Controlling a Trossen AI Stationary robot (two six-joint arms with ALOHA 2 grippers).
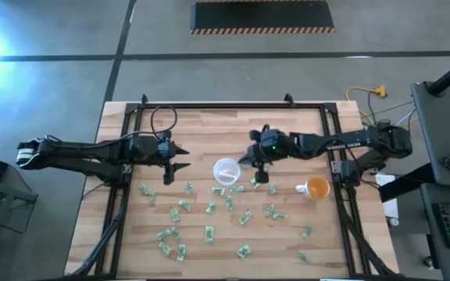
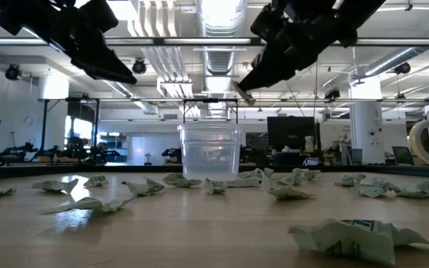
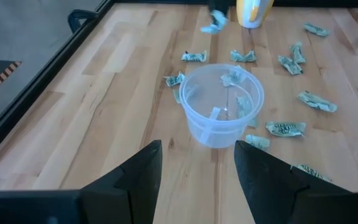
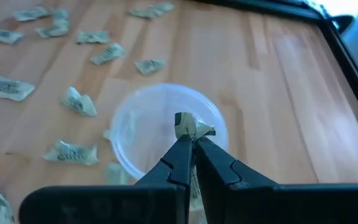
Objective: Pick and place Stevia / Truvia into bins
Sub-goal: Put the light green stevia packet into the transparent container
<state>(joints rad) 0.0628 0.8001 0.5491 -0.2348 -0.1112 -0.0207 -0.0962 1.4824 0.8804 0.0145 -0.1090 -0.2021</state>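
The translucent white cup [image 1: 226, 172] stands upright mid-table, and also shows in the low view as the cup [image 2: 209, 152]. Crumpled green-and-white packets [image 1: 209, 232] lie scattered on the wood around it and across the near half. My right gripper [image 4: 188, 140] hovers above the cup [image 4: 166, 134], just right of it, shut on one packet. My left gripper [image 3: 197, 158] is open and empty, raised above the table left of the cup [image 3: 222, 106]. My right gripper pinches one crumpled packet [image 4: 192, 126] between its two fingertips. The fingers slant down from the table's right side. The packet is lifted clear and sticks out beyond the tips, over the cup's open mouth.
A white mug [image 1: 316, 188] stands right of the packets, near the right frame rail. A black metal frame [image 1: 123, 156] borders the table on the left, right and far sides. Bare wood [image 1: 209, 129] lies on the far half of the table.
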